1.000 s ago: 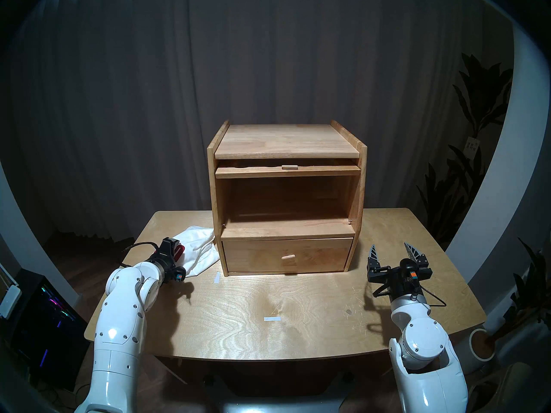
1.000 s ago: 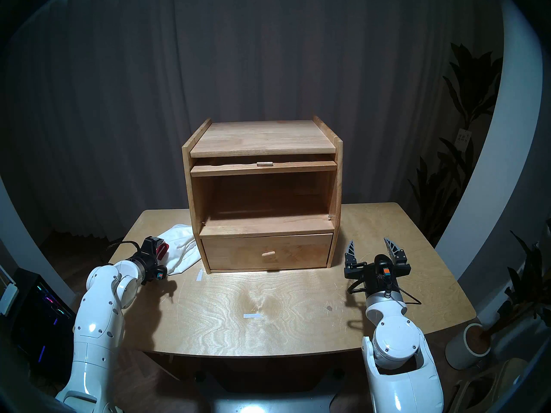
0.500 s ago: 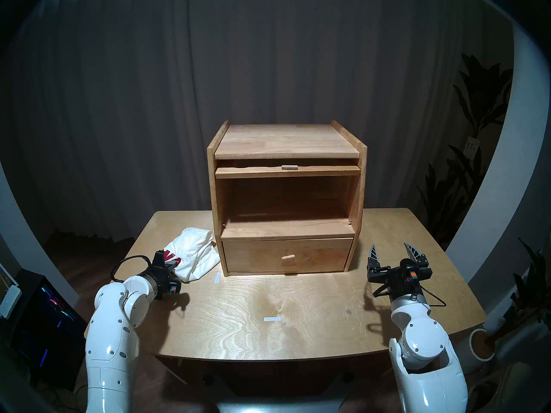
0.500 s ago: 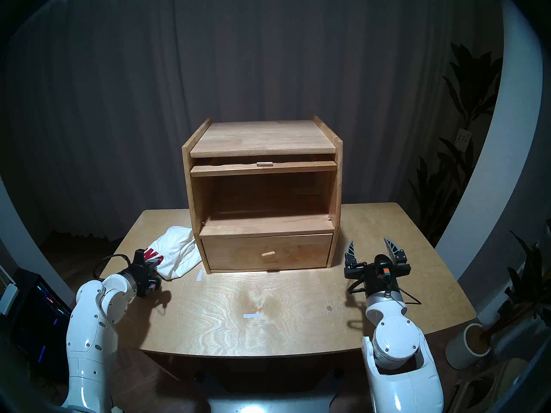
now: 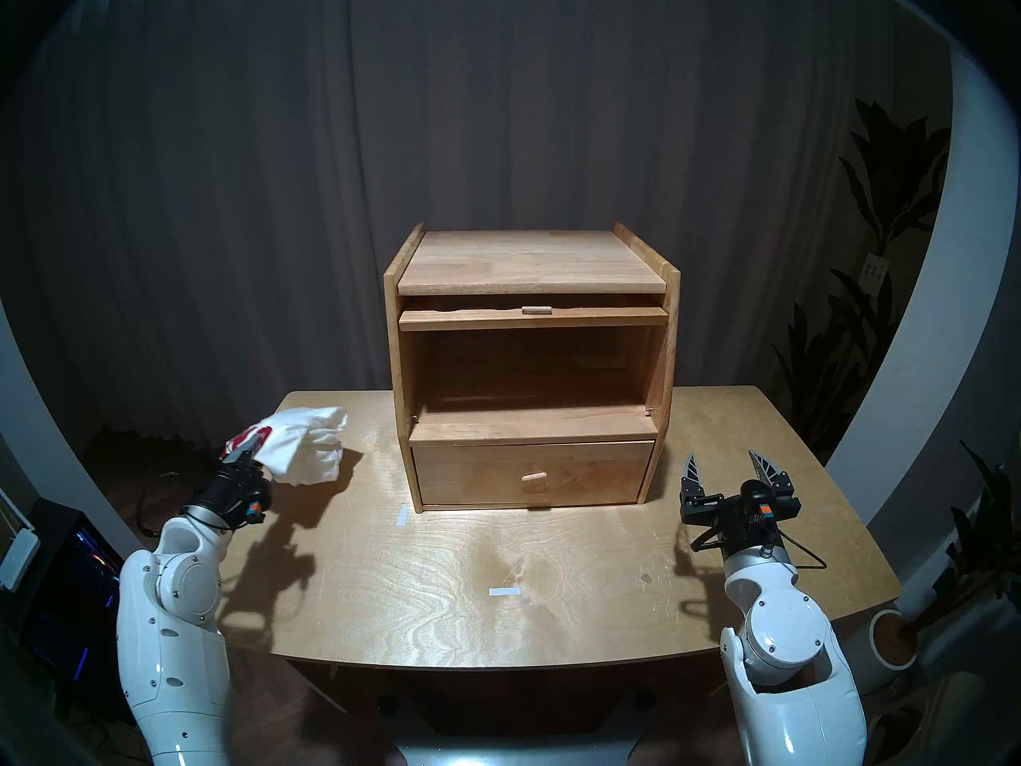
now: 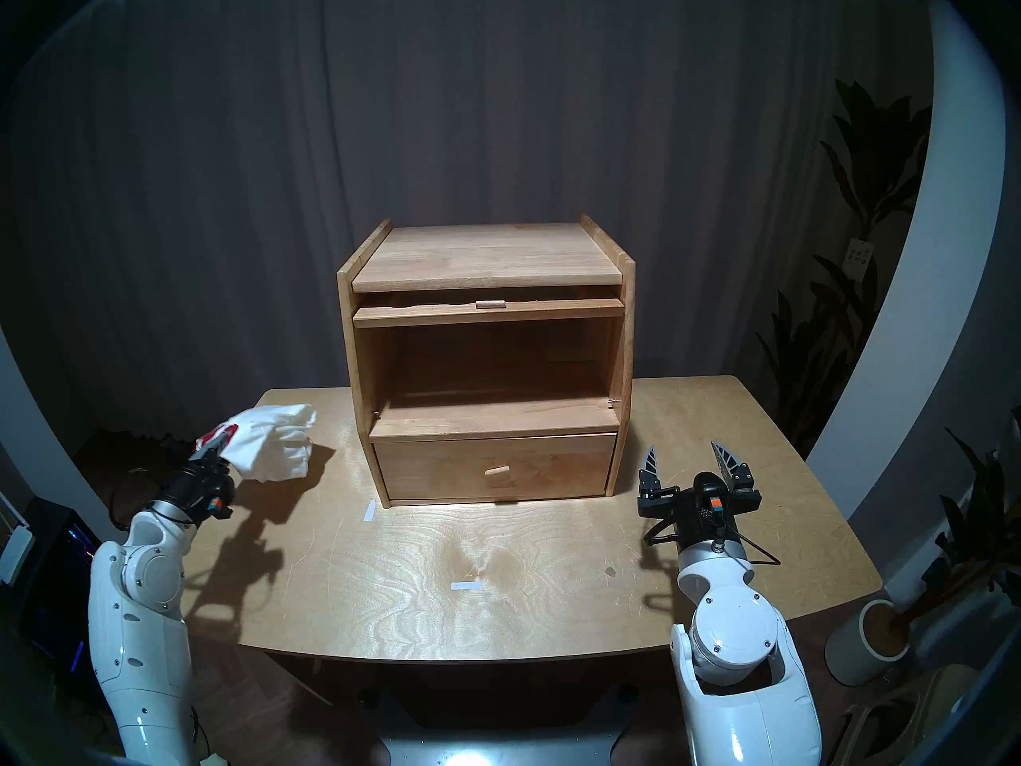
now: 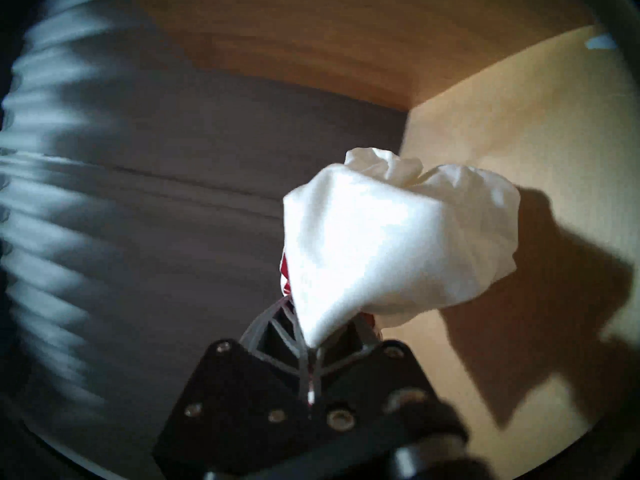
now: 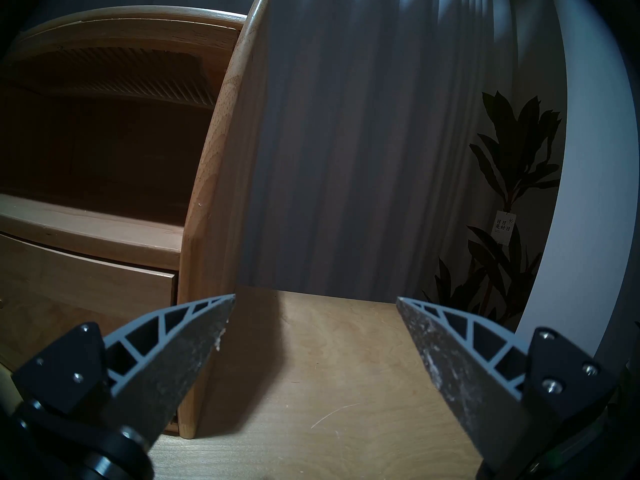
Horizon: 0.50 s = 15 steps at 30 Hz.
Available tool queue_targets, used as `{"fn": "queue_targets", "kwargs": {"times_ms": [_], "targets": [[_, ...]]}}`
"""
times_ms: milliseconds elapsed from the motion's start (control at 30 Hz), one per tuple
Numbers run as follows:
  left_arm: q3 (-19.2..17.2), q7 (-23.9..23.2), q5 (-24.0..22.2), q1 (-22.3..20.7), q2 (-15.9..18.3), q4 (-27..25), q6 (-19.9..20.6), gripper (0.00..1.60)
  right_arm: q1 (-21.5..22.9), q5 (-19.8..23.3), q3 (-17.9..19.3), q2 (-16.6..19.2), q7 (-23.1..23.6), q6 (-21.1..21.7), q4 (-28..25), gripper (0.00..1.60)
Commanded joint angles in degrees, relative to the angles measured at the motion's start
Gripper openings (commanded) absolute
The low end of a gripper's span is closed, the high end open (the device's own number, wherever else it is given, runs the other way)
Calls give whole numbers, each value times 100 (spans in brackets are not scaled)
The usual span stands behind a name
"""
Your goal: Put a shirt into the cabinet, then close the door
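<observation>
The shirt, white with dark-red lettering too bunched to read, hangs in the air above the desk's left rear part, well clear of the cabinet. The left claw is clamped on a gathered fold of it, fabric pinched between the closed fingers in the left wrist view. The shirt's shadow falls on the desk beside it. The cabinet stands at the desk's rear centre; its upper compartment is bare, and the door lies raised flat under the top board, peg knob facing forward. The drawer below is shut. Two white tape strips lie on the desk. The right claw hovers wide apart and holds nothing, near the cabinet's right side. A plant at the far right carries a small tag with Chinese characters, "日日是好日".
</observation>
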Motion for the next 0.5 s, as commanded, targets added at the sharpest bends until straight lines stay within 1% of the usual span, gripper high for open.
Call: {"fn": "queue_targets", "kwargs": {"times_ms": [0,67,167,200,233,267,333,467], "targets": [[-649,282,-1120,6,-124,-628,-359,0,26,-7,-8,10,5,-32,-121,160],[-780,127,-1493,12,-58,-655,-476,0,25,-7,-8,10,5,-32,-123,160],[-984,-59,-1904,45,131,-657,-618,0,25,-7,-8,10,5,-32,-122,160],[-1046,-238,-2090,94,210,-647,-624,0,26,-6,-8,10,5,-32,-121,160],[-1095,-323,-2212,116,265,-645,-640,0,27,-6,-8,10,4,-32,-120,160],[-1130,-387,-2276,149,311,-665,-657,0,28,-6,-8,10,4,-32,-117,160],[-1213,-531,-2564,204,368,-728,-745,0,29,-6,-8,10,4,-32,-115,160],[-1329,-996,-3153,399,504,-839,-881,0,30,-6,-8,10,3,-32,-114,160]]}}
